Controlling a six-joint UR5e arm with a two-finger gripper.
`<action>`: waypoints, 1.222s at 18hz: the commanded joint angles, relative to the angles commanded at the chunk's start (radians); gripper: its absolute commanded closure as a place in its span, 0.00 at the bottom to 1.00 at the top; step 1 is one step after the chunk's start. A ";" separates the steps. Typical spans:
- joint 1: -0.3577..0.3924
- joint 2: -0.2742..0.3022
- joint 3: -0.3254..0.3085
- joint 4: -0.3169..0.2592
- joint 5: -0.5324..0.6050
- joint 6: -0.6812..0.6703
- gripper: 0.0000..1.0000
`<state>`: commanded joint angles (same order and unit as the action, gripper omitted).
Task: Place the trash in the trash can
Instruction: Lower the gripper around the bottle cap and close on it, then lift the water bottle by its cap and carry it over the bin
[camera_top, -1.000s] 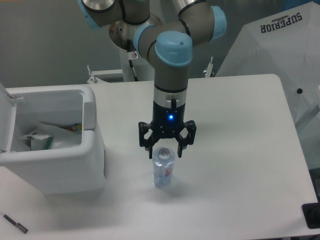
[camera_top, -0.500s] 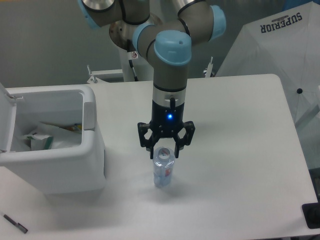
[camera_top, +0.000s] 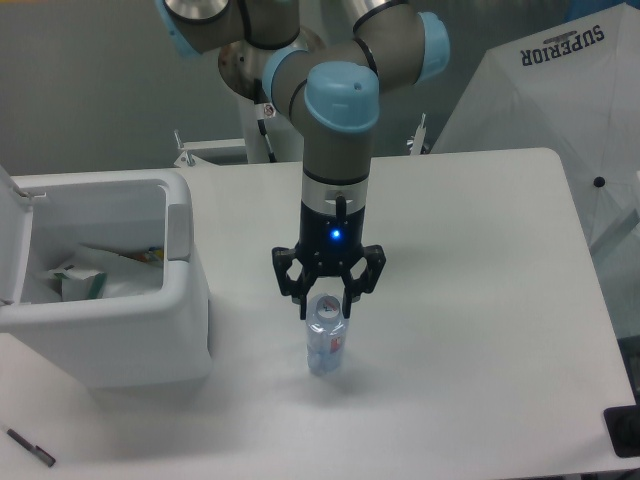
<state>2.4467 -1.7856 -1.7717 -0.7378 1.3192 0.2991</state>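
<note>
The gripper (camera_top: 326, 301) hangs right over the bottle (camera_top: 327, 337), fingers spread wide, one to each side of the cap end and nothing pinched between them. The bottle stands upright on the table (camera_top: 470, 300), out in the open, just right of the bin (camera_top: 120, 300). The bin's lid is swung up at the left and some trash already lies inside.

This looks like the reach for the bottle, so the job now is a clean grasp. The fingertips sit about level with the bottle's top; I'd want them lower, down past the neck onto the body, before closing. It's a light, clear plastic thing and will likely tip or squirt sideways if one finger touches first, so centring matters: equal gap on both sides, then a gentle squeeze. Too hard and the thin wall may buckle.

After that, a lift high enough to clear the bin's near wall, then left over the opening.
</note>
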 joint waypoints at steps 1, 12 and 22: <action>0.000 0.000 0.000 0.000 0.000 0.000 0.51; 0.000 0.002 0.005 0.002 -0.002 -0.003 0.63; 0.008 0.003 0.046 0.003 -0.005 -0.009 0.63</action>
<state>2.4544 -1.7825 -1.7258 -0.7348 1.3146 0.2900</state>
